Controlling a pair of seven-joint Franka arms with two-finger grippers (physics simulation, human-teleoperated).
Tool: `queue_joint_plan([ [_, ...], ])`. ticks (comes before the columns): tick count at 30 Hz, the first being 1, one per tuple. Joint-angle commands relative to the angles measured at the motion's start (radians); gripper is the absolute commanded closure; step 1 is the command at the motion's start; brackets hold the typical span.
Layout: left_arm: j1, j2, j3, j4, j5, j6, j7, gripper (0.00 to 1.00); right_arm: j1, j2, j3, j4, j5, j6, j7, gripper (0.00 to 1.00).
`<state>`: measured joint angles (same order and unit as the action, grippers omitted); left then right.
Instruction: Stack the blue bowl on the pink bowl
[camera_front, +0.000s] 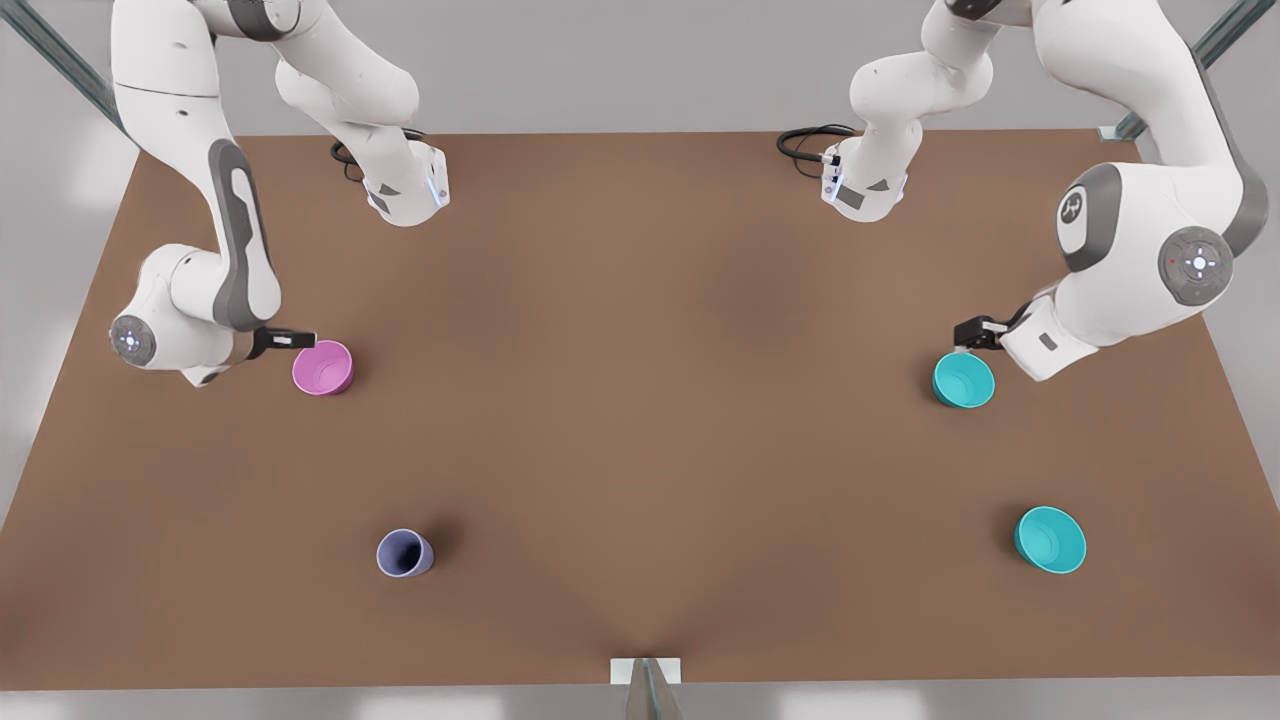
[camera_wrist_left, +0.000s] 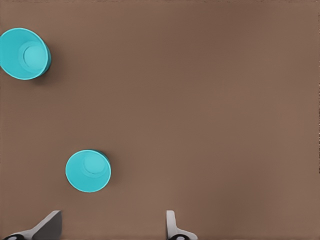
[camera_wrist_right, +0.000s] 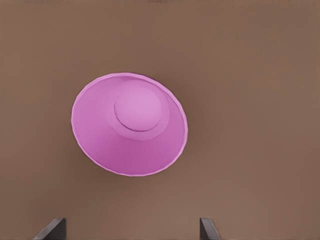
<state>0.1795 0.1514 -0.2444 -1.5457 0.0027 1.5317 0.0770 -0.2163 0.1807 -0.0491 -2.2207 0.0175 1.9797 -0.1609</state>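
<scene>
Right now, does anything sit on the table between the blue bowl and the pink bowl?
Nothing visible: bare table lies between the blue bowl and the pink bowl. The lavender cup stands off that line.

Both arms are bent low with wrists turned inward. Left claw (camera_front: 968, 334) sits on the front view's right, fingers (camera_wrist_left: 172, 227) spread wide. Right claw (camera_front: 300, 340) is on the front view's left, fingers (camera_wrist_right: 207, 229) wide apart too.
</scene>
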Motion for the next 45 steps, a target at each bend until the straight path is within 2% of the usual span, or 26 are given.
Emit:
queue_joint_plan([
  [1, 0.000, -0.001, -0.001, 0.006, -0.001, -0.005, 0.009, 0.00, 0.005, 0.029, 0.000, -0.022, 0.055, 0.432, -0.037, 0.00],
  [4, -0.002, 0.002, -0.001, 0.009, -0.001, -0.004, 0.009, 0.00, 0.003, 0.083, 0.002, -0.025, 0.058, 0.487, -0.037, 0.00],
  [14, -0.031, 0.027, -0.001, 0.007, -0.013, -0.019, 0.006, 0.00, -0.064, 0.079, 0.006, -0.146, 0.079, 0.484, -0.111, 0.00],
  [21, -0.031, 0.027, -0.001, 0.007, -0.012, -0.034, 0.001, 0.00, -0.064, 0.117, 0.006, -0.155, 0.136, 0.482, -0.137, 0.00],
  [22, -0.018, 0.027, 0.001, 0.007, -0.015, -0.041, 0.003, 0.00, -0.064, 0.122, 0.006, -0.154, 0.134, 0.481, -0.152, 0.30],
  [23, -0.020, 0.027, -0.001, 0.007, -0.013, -0.059, 0.003, 0.00, -0.064, 0.126, 0.006, -0.152, 0.136, 0.479, -0.170, 0.66],
  [24, -0.020, 0.027, -0.001, 0.007, -0.013, -0.062, 0.001, 0.00, -0.064, 0.128, 0.008, -0.149, 0.136, 0.478, -0.170, 0.78],
  [31, -0.020, 0.028, -0.001, 0.007, -0.013, -0.061, 0.006, 0.00, -0.058, 0.122, 0.017, -0.108, 0.159, 0.424, -0.161, 0.79],
  [35, -0.017, 0.027, -0.001, 0.009, -0.013, -0.064, 0.006, 0.00, -0.022, 0.112, 0.202, -0.100, 0.328, 0.426, -0.100, 0.79],
  [37, -0.017, 0.027, -0.001, 0.027, -0.012, -0.084, 0.004, 0.00, 0.198, 0.126, 0.210, -0.025, 0.423, 0.432, 0.087, 0.79],
  [39, -0.009, 0.027, 0.001, 0.035, -0.010, -0.084, 0.006, 0.00, 0.420, 0.217, 0.209, 0.130, 0.516, 0.441, 0.335, 0.79],
  [42, -0.006, 0.031, 0.001, 0.035, -0.012, -0.084, 0.006, 0.00, 0.646, 0.405, 0.201, 0.455, 0.506, 0.447, 0.783, 0.79],
  [44, -0.003, 0.054, 0.001, 0.035, -0.015, -0.084, 0.004, 0.00, 0.764, 0.576, 0.173, 0.714, 0.381, 0.445, 1.080, 0.79],
  [45, 0.001, 0.056, 0.001, 0.033, -0.017, -0.084, 0.003, 0.00, 0.787, 0.612, 0.173, 0.763, 0.334, 0.432, 1.147, 0.79],
])
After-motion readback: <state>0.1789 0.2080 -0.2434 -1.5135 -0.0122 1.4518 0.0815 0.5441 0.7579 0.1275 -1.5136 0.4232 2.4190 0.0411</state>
